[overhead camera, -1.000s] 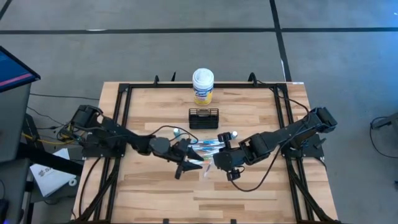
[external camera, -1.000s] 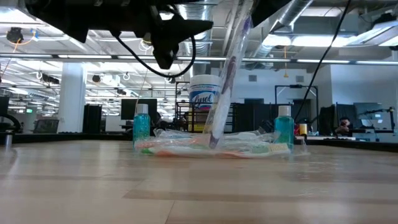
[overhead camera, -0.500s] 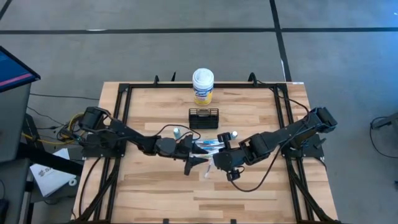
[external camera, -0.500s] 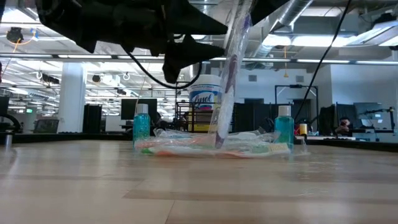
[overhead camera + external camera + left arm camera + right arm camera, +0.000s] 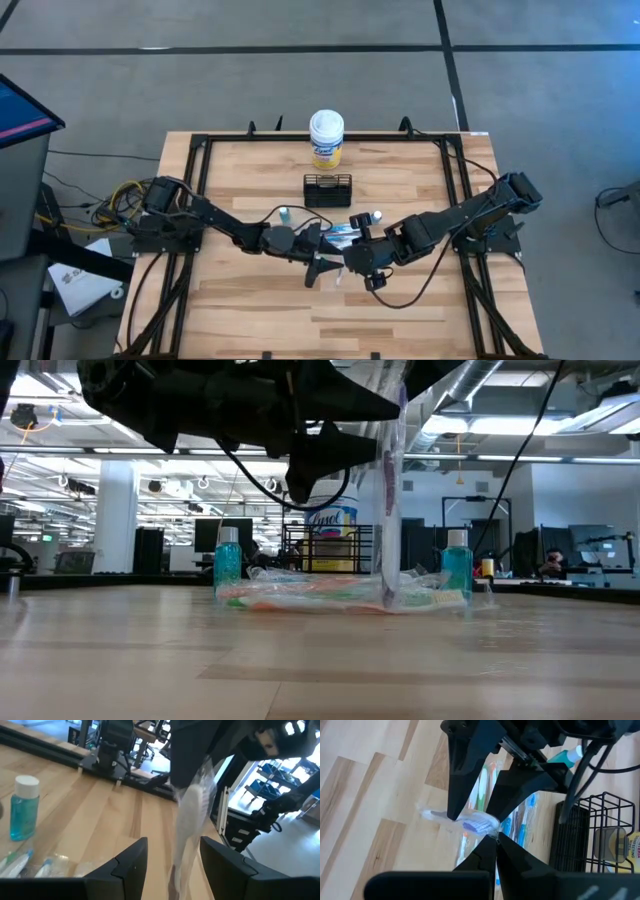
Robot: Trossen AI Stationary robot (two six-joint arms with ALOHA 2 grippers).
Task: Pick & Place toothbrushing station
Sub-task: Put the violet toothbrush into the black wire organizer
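A toothbrush in a clear wrapper (image 5: 390, 510), purple bristles up, hangs upright from my right gripper (image 5: 495, 838), which is shut on it at mid-table (image 5: 352, 262). My left gripper (image 5: 173, 842) is open and reaches in level from the left. Its fingers stand on either side of the wrapped toothbrush (image 5: 192, 815). The black wire-mesh toothbrushing station (image 5: 327, 189) stands on its base behind them, toward the far edge. A pile of wrapped toothbrushes (image 5: 330, 592) lies flat on the table under the grippers. My right gripper pinches the wrapper at the toothbrush's bristle end (image 5: 489, 827) between its two fingertips, slanting down from the table's right. The toothbrush hangs upright below the fingers, with its lower end (image 5: 390, 598) down at the pile. I cannot tell whether my left gripper touches the wrapper.
A yellow canister with a white lid (image 5: 327, 138) stands at the far edge behind the station. Two small blue bottles (image 5: 228, 560) (image 5: 456, 563) stand at either end of the pile. Black frame rails (image 5: 200, 190) run along the table's sides. Bare wood lies toward the near edge.
My left gripper has moved toward the table's right and down, still open, until its fingers flank the hanging toothbrush. The toothbrush has swung from tilted to upright. Its lower end has shifted toward the table's right while its top has stayed in my right gripper.
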